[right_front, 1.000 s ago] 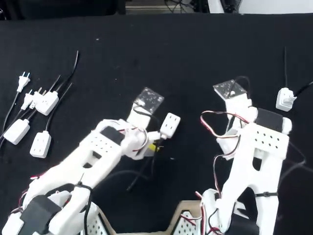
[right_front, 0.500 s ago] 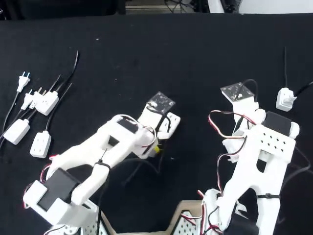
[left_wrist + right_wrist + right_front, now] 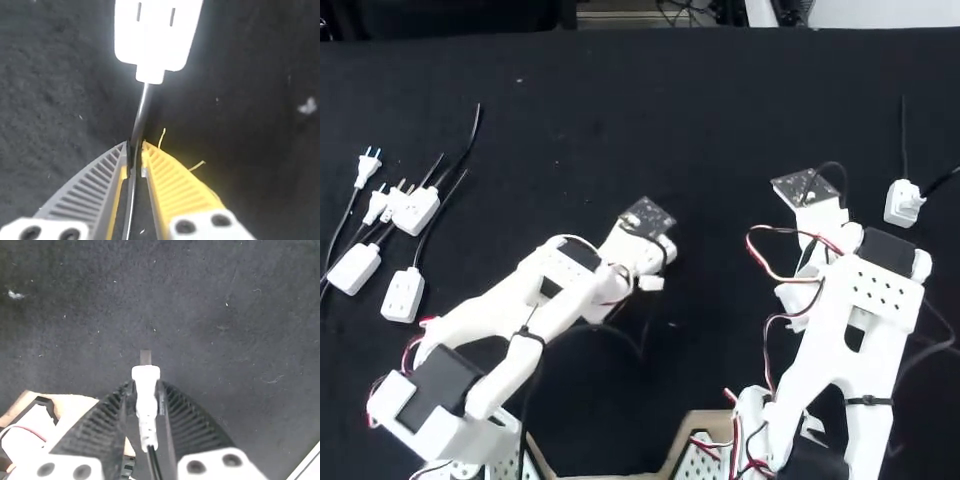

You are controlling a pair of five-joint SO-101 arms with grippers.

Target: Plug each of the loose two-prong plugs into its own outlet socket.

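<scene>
The black table [image 3: 620, 100] is shared by two white arms, set side by side so that one part can be offered to the other. Near the table's middle an outlet socket [image 3: 157, 32] is steadied by the left arm [image 3: 520, 320]. Its cord [image 3: 142, 107] is pinched just behind the body by the left gripper [image 3: 134, 147], whose jaws are closed to a sliver, and the two slots are left uncovered, presumably for mating. Over bare cloth to the right, a white two-prong plug [image 3: 145, 400] is clamped by its body in the right gripper [image 3: 145, 385]. A prong [image 3: 145, 356] is pointed forward past the fingertips, seemingly ready for insertion. Spare sockets [image 3: 402, 295] and loose plugs [image 3: 366, 165] are laid close together near the left edge, presumably for later pairing.
</scene>
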